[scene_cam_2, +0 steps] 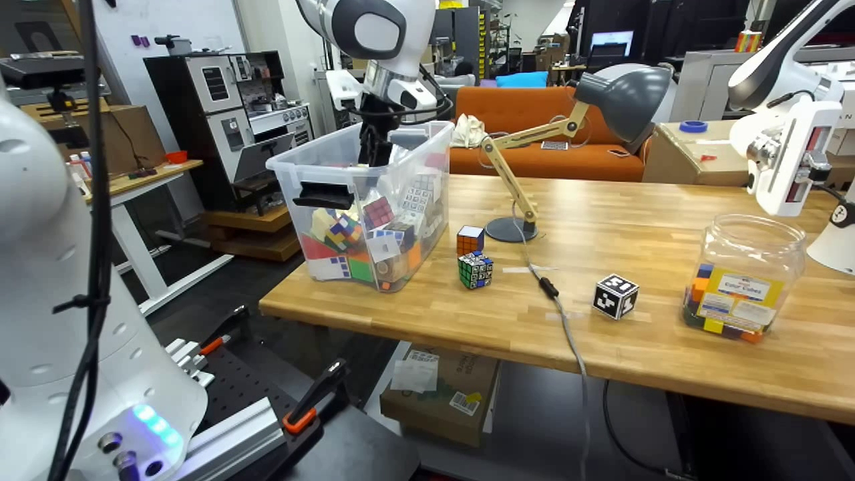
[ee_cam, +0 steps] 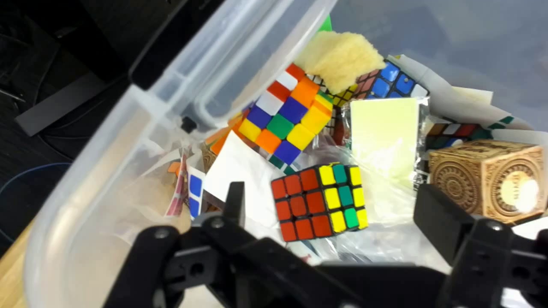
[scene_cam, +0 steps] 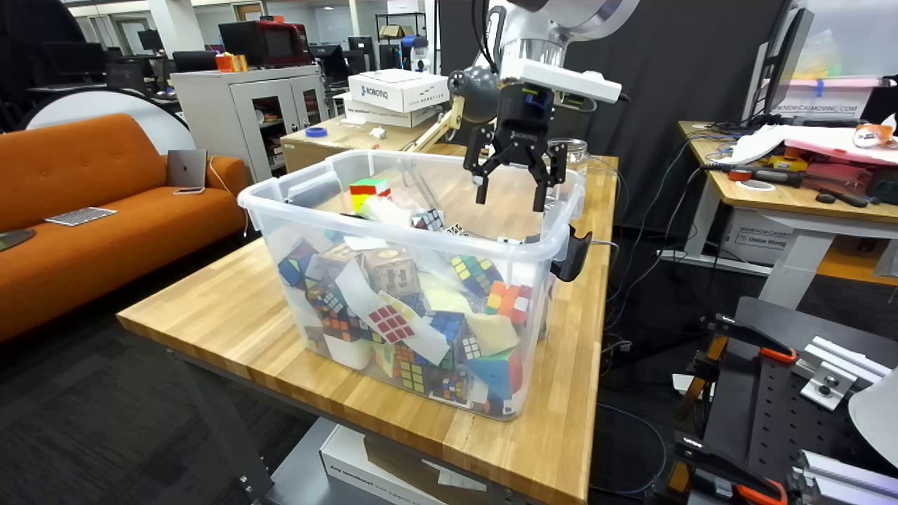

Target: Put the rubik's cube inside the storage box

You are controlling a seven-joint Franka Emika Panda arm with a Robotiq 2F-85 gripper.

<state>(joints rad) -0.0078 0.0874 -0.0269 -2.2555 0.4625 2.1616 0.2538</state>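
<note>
The storage box [scene_cam: 337, 226] is a see-through tub on the table, filled with several cubes and papers; it also shows in an exterior view [scene_cam_2: 314, 168]. My gripper [scene_cam: 510, 198] points down over the box's black-handled end, its fingertips about rim height. It is open and empty. In the wrist view, a Rubik's cube [ee_cam: 319, 203] with red and yellow-green faces lies on plastic wrap inside the box. It appears between the open fingers [ee_cam: 338, 214], touching neither. Two more Rubik's cubes, an orange-white one [scene_cam_2: 470, 240] and a mixed-colour one [scene_cam_2: 475, 270], stand on the table beside the box.
A desk lamp [scene_cam_2: 513, 180] stands near the box, its cord [scene_cam_2: 568, 327] crossing the table. A black-and-white patterned cube [scene_cam_2: 616, 296] and a clear jar of colour cubes [scene_cam_2: 745, 297] stand farther along. A carved wooden cube [ee_cam: 488, 179] lies by the right finger.
</note>
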